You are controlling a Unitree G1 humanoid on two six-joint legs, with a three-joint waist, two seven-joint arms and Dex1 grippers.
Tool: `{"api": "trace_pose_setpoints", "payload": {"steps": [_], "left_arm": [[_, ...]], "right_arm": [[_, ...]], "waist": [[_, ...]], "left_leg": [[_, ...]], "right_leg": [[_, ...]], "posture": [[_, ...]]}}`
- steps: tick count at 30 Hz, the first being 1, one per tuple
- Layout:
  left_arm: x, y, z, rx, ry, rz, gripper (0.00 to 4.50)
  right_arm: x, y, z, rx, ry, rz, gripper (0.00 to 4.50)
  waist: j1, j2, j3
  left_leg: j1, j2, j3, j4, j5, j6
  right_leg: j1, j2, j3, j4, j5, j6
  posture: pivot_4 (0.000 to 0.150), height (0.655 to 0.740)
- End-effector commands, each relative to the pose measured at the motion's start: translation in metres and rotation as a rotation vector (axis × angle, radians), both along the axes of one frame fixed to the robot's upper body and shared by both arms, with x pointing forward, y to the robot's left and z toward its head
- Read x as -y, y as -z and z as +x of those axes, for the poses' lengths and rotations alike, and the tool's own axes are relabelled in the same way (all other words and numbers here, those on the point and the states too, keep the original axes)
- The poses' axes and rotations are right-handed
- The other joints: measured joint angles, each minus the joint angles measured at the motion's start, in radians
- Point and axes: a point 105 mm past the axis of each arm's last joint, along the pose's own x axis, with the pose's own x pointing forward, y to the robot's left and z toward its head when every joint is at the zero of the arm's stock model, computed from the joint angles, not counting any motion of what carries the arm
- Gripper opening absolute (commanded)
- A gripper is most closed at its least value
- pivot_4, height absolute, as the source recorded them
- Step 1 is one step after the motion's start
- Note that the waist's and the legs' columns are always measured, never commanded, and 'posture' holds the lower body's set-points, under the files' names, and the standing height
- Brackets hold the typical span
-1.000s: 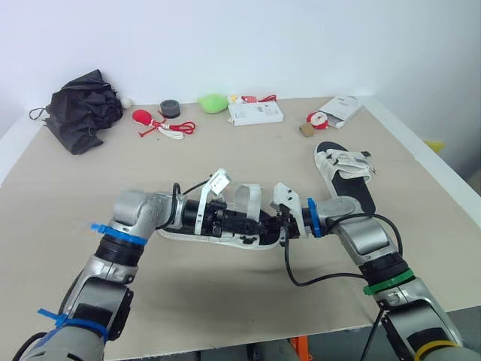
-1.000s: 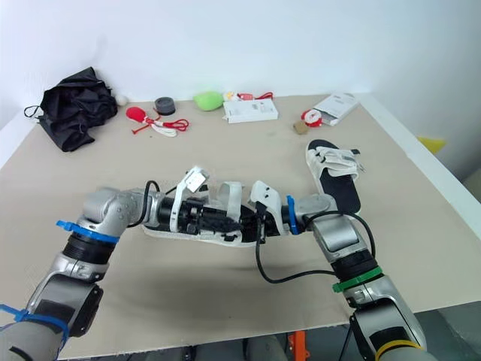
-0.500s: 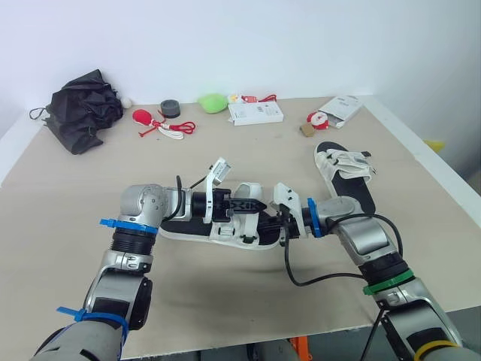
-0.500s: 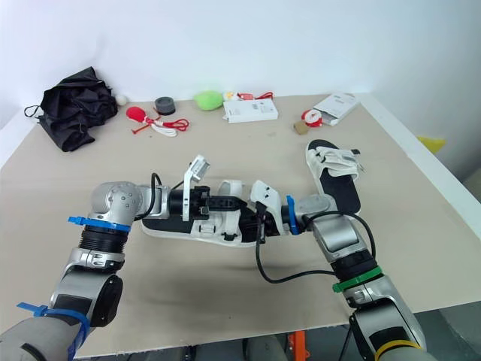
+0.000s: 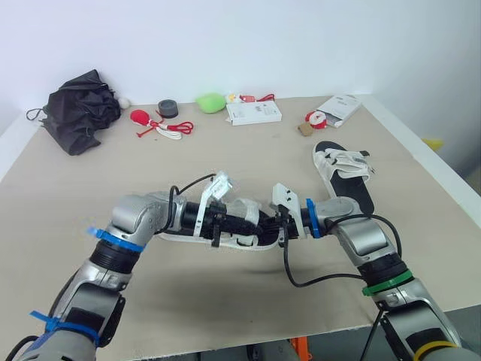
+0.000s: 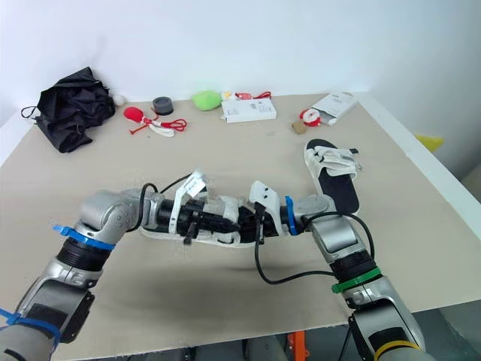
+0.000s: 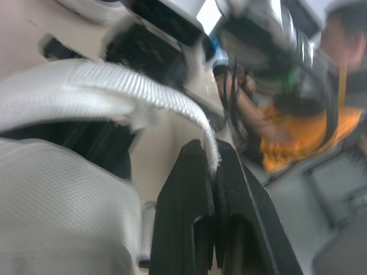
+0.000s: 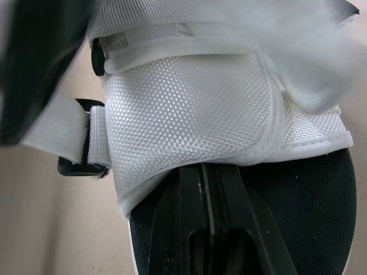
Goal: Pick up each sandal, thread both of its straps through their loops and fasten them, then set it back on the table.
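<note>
Item one: near sandal (image 5: pixel 242 210), white straps on a black footbed, lying lengthwise on the table (image 5: pixel 75 195) at the centre front, between the two grippers. Left gripper (image 7: pixel 210 153): fingers closed, pinching the free end of a white woven strap (image 7: pixel 114 86), which arches up from the sandal. Right gripper (image 8: pixel 207 169): fingers closed together on the lower edge of the sandal's broad white front band (image 8: pixel 189 109), over the black footbed; a second white strap runs through a black buckle just beside that band. Item two: second sandal (image 5: pixel 346 177), same make, flat on the table to the right and farther back, well apart from both grippers, its straps lying across the footbed. Along the far edge of the table, from the left: crumpled black bag (image 5: pixel 81 110), red and white cord (image 5: pixel 161 126), black tape roll (image 5: pixel 169 110), green object (image 5: pixel 211 102), white box (image 5: pixel 254 112), small brown block (image 5: pixel 306 128), white packet (image 5: pixel 340 108).
</note>
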Motion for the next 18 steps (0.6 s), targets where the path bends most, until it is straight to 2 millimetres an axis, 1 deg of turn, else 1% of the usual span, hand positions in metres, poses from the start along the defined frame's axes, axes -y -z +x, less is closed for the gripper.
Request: {"api": "trace_pose_setpoints", "payload": {"steps": [1, 5, 10, 12, 14, 18], "left_arm": [[-0.005, 0.025, 0.008, 0.030, -0.066, 0.102, 0.02], [-0.001, 0.024, 0.017, 0.045, -0.126, 0.085, 0.02], [0.007, 0.007, 0.027, -0.081, -0.212, -0.018, 0.02], [0.008, 0.003, 0.030, -0.112, -0.231, -0.029, 0.02], [0.008, 0.004, 0.029, -0.107, -0.234, -0.014, 0.02], [0.001, 0.018, 0.023, -0.028, -0.188, 0.057, 0.02]], "right_arm": [[0.013, 0.034, -0.004, -0.106, 0.066, -0.083, 0.00], [0.012, 0.034, -0.004, -0.106, 0.064, -0.083, 0.00], [0.011, 0.035, -0.005, -0.106, 0.061, -0.084, 0.00], [0.011, 0.035, -0.006, -0.107, 0.060, -0.085, 0.00], [0.011, 0.036, -0.006, -0.108, 0.059, -0.085, 0.00], [0.011, 0.037, -0.007, -0.110, 0.061, -0.087, 0.00]], "waist": [[0.000, 0.000, 0.000], [0.000, 0.000, 0.000], [0.000, 0.000, 0.000], [0.000, 0.000, 0.000], [-0.001, 0.000, 0.000], [0.000, 0.000, 0.000]], "left_leg": [[0.000, 0.000, 0.000, 0.000, 0.000, 0.000], [0.001, 0.000, 0.000, 0.001, 0.001, 0.001], [0.002, -0.001, -0.001, 0.002, 0.002, 0.003], [0.002, -0.001, -0.002, 0.002, 0.002, 0.003], [0.002, -0.001, -0.002, 0.002, 0.002, 0.003], [0.002, -0.001, -0.003, 0.001, 0.001, 0.002]], "right_leg": [[0.000, 0.000, 0.000, 0.000, 0.000, 0.000], [0.001, 0.000, 0.000, 0.000, 0.000, 0.000], [0.003, 0.000, 0.000, 0.000, 0.000, 0.001], [0.004, 0.000, -0.001, 0.000, 0.000, 0.001], [0.004, 0.001, -0.001, 0.000, 0.000, 0.001], [0.004, 0.001, -0.001, 0.000, 0.001, 0.001]], "posture": [[0.150, 0.7400], [0.150, 0.7400], [0.150, 0.7400], [0.150, 0.7400], [0.150, 0.7400], [0.150, 0.7400]]}}
